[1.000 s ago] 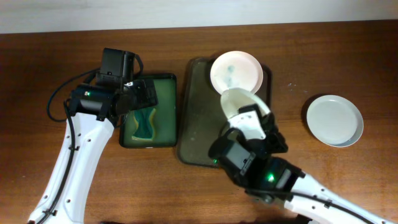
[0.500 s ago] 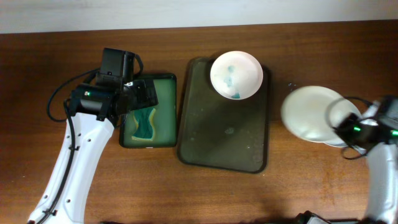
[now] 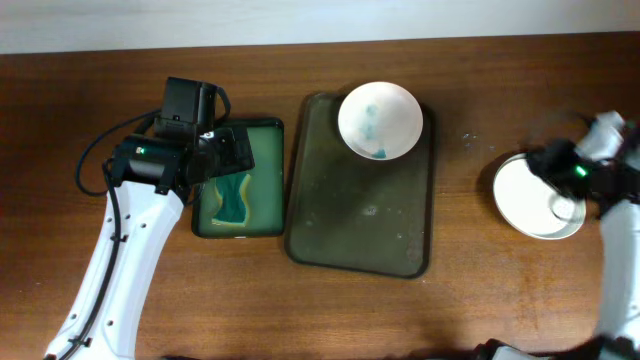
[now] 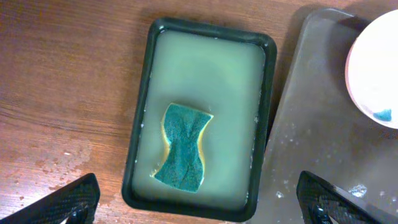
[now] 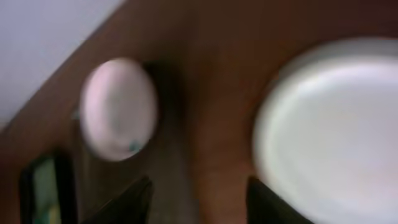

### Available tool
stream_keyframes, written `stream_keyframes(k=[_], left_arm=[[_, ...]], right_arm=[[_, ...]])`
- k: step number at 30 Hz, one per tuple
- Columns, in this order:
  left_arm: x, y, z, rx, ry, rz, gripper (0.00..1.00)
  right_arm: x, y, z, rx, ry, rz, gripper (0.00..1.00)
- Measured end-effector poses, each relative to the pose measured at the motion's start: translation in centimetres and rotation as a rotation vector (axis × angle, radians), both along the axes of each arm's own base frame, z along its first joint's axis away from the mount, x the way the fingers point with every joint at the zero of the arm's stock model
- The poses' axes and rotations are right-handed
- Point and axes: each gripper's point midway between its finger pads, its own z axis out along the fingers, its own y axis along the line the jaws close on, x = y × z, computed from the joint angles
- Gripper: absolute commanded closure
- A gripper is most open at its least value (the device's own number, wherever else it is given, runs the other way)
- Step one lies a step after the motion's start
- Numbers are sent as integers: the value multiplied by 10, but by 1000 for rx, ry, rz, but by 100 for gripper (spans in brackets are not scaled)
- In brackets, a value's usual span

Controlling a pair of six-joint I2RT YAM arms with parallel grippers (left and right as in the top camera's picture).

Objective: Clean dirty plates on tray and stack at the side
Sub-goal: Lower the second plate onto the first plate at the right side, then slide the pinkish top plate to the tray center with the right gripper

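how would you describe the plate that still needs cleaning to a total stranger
Find the large dark tray in the middle of the table. The dirty plate sits at its far right corner. Unlike the clean white plate off to the right, it has teal smears inside.

Wood-grain table point(image 3: 240, 300); glossy white plate point(image 3: 380, 120); rough sponge point(image 4: 182, 148); matt tray point(image 3: 350, 220).

A robot laboratory bench. My wooden table point(image 3: 60, 100) stands against a plain white wall point(image 3: 300, 20); a loose black cable point(image 3: 88, 152) trails from my left arm point(image 3: 118, 262).
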Motion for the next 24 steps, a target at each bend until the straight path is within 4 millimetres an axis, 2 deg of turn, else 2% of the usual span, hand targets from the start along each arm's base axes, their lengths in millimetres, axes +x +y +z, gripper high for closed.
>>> stream_keyframes(k=[1, 2, 3, 5, 7, 8, 9, 11, 14, 15, 16, 18, 20, 22, 24], left_arm=[[0, 0, 0, 0, 0, 0, 1], [0, 0, 0, 0, -2, 0, 1], [0, 0, 0, 0, -2, 0, 1], [0, 0, 0, 0, -2, 0, 1], [0, 0, 0, 0, -1, 0, 1], [1, 0, 0, 0, -3, 0, 1], [0, 0, 0, 0, 1, 0, 1], [0, 0, 0, 1, 1, 0, 1], [0, 0, 0, 0, -2, 0, 0], [0, 0, 0, 0, -2, 0, 1], [0, 0, 0, 0, -2, 0, 1], [0, 0, 0, 0, -2, 0, 1], [0, 0, 0, 0, -1, 0, 1], [0, 0, 0, 0, -1, 0, 1], [0, 0, 0, 0, -1, 0, 1]], right_arm=[[14, 34, 16, -48, -46, 114, 48], [25, 65, 22, -94, -70, 206, 48], [34, 92, 19, -139, -82, 280, 48], [59, 116, 3, -214, -100, 332, 48], [90, 128, -27, -272, -101, 345, 49], [103, 131, -41, -289, -102, 345, 49], [117, 130, -69, -307, -79, 341, 49], [136, 128, -91, -322, -94, 327, 49], [142, 127, -140, -321, -24, 330, 52], [143, 126, -149, -321, -16, 331, 56], [144, 126, -155, -321, -11, 331, 65], [141, 126, -170, -304, 27, 322, 96], [137, 128, -179, -285, 55, 321, 96], [131, 134, -179, -230, 77, 323, 96], [113, 139, -172, -167, 141, 309, 96]])
